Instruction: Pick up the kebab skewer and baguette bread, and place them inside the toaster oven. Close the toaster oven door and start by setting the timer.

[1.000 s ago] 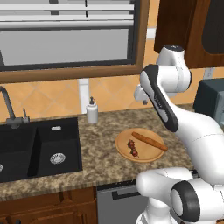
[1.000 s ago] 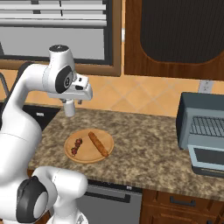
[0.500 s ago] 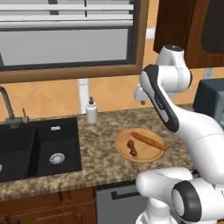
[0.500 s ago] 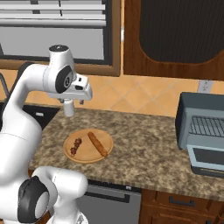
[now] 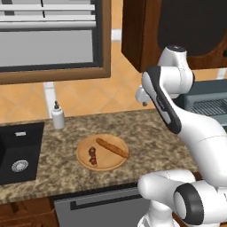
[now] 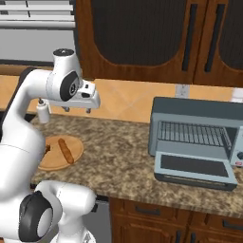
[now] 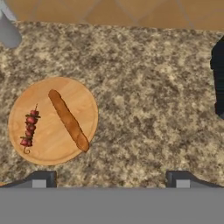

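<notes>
Kebab skewer (image 7: 29, 127) and baguette bread (image 7: 68, 120) lie side by side, apart, on a round wooden board (image 7: 83, 97) on the speckled tabletop (image 7: 148, 109), well below and left of the gripper (image 7: 110, 178), whose jaws stand wide apart and empty, while the toaster oven (image 6: 194, 135) stands far right, its door (image 6: 194, 170) open.

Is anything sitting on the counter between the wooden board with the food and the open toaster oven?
Nothing visible does. The kebab skewer and baguette bread lie on the round wooden board, and the granite counter between it and the toaster oven is bare. The toaster oven door is folded down, leaving the wire rack exposed.
</notes>
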You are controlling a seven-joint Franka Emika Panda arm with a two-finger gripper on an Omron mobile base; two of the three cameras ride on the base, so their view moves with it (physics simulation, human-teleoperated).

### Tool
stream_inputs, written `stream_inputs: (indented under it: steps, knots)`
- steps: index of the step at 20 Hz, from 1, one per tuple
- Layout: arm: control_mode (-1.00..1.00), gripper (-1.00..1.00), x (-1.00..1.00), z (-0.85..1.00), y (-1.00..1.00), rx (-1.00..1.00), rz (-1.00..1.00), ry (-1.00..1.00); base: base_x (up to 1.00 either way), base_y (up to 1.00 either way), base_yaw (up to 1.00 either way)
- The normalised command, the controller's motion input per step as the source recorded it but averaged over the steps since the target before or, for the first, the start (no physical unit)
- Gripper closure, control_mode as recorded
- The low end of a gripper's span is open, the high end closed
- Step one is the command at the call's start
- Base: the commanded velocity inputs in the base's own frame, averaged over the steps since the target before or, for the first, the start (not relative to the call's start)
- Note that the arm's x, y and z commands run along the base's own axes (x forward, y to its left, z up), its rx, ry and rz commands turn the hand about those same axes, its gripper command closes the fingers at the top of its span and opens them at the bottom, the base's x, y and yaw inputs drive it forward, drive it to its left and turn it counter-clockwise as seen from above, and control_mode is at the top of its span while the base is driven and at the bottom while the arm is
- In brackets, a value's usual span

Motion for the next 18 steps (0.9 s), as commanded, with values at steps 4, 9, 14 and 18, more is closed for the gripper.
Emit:
stream_inputs:
  steps: [4, 9, 14, 18]
  knots:
    - [1.0, -1.0, 0.0, 0.0, 0.0, 0.0, 0.0, 0.0, 0.0, -0.61, 0.0]
    - [1.0, -1.0, 0.0, 0.0, 0.0, 0.0, 0.0, 0.0, 0.0, -0.56, 0.0]
    - [1.0, -1.0, 0.0, 0.0, 0.0, 0.0, 0.0, 0.0, 0.0, -0.26, 0.0]
    - [1.0, -1.0, 0.0, 0.0, 0.0, 0.0, 0.0, 0.0, 0.0, 0.0, 0.0]
